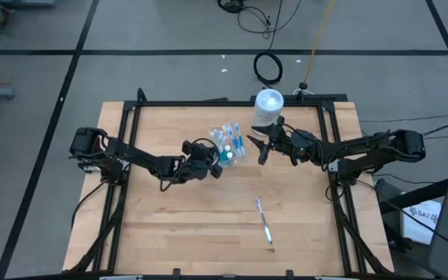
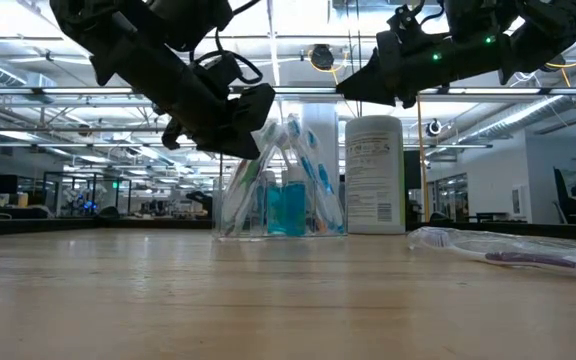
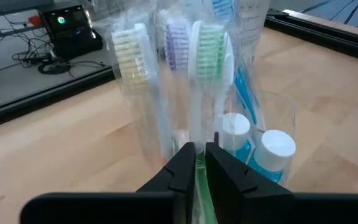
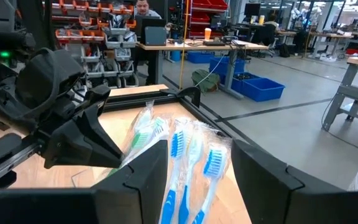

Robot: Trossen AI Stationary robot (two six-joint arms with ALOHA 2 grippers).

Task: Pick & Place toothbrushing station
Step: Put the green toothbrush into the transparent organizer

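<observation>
The left gripper (image 1: 212, 162) is pinching the green brush (image 3: 209, 46) by its wrapped handle, jaws closed tight on it, right at the cup (image 2: 280, 205) near the middle of the table (image 1: 177, 225). The cup is standing upright and holding several wrapped brushes plus two small blue bottles (image 3: 276, 149). The right gripper (image 1: 261, 145) is hovering just beside the cup on the other side, fingers partly open and holding nothing — in its wrist view the blue brushes (image 4: 185, 152) are showing between its fingers. A white canister (image 1: 268, 106) is standing near the back edge, close behind the cup, and one spare brush (image 1: 264, 221) is lying flat on the table, well apart toward the front.

The main risk, as I judge it, is the cup itself: it is light and clear, and the brushes are crowding together in crinkly wrappers. If the left arm is pulling or pushing the green brush at a slant, the neighbouring wrappers could be dragging along, tipping the cup or spilling brushes and bottles. The grip is thin and on slick plastic film — the brush could be slipping or twisting between the jaws. The two grippers are also working close together, so a careless move could be bringing them into contact, or knocking the canister.
</observation>
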